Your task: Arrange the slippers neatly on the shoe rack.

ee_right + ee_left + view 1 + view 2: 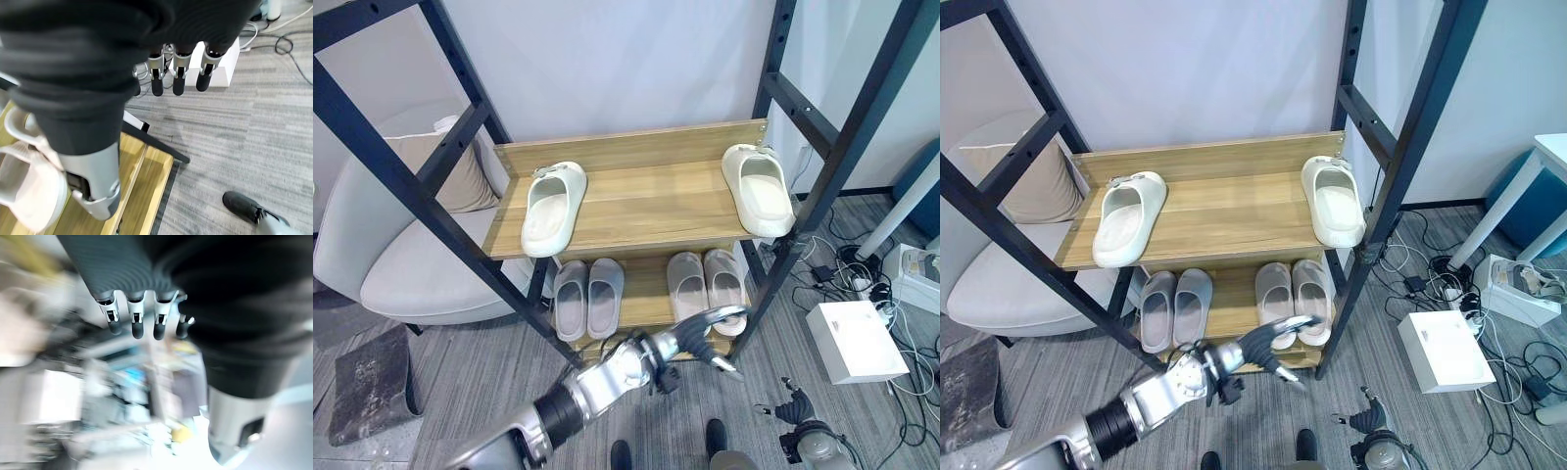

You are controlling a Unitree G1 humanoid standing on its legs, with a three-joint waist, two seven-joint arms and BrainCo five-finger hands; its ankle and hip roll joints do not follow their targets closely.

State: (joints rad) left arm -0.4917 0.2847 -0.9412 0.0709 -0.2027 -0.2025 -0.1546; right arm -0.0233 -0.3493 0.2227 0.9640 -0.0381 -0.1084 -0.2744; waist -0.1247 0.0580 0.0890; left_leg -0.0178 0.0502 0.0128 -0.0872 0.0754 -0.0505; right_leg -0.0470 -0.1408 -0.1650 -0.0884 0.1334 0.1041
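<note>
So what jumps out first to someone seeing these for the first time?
Two cream slippers sit far apart at opposite ends of the wooden shoe rack's top shelf, not paired. Below, two grey pairs stand side by side on the lower shelf. The left hand reaches in front of the right-side grey pair, fingers straight, holding nothing.

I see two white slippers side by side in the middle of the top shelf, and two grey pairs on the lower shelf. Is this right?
Not quite. The two white slippers are far apart: one at the left end of the top shelf, the other at the right end, as the left eye view shows. Two grey pairs do sit on the lower shelf.
</note>
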